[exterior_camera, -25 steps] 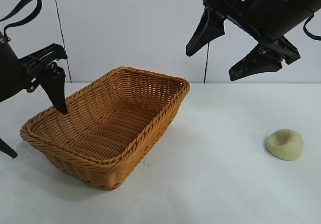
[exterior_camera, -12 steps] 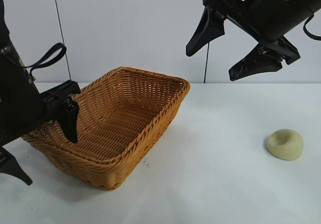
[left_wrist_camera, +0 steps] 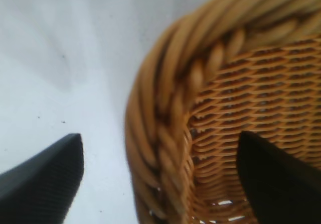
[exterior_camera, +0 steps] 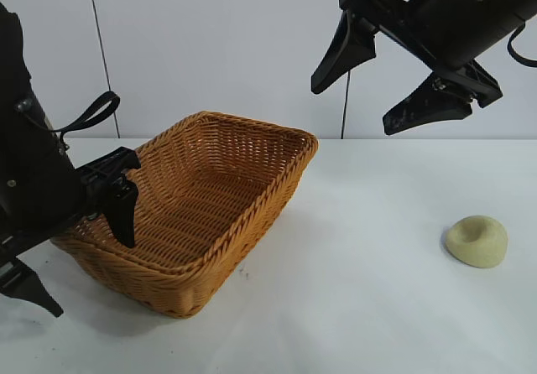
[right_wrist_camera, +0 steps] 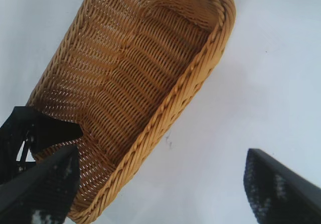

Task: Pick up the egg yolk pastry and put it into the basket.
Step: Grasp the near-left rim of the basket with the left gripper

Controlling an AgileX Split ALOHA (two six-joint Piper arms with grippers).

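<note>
The table (exterior_camera: 369, 307) carries the basket (exterior_camera: 252, 223) at centre-left. My left claw (exterior_camera: 80, 252) straddles its left rim, wide open, holding nothing. My right claw (exterior_camera: 382, 89), upper right, is open and empty. The egg yolk pastry (exterior_camera: 477, 241) lies at lower right.

No text, label, brand, number or sign can be read anywhere in these views.

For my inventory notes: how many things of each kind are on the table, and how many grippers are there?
Woven basket: 1
Egg yolk pastry: 1
Grippers: 2, the left gripper and the right gripper
Total: 4
</note>
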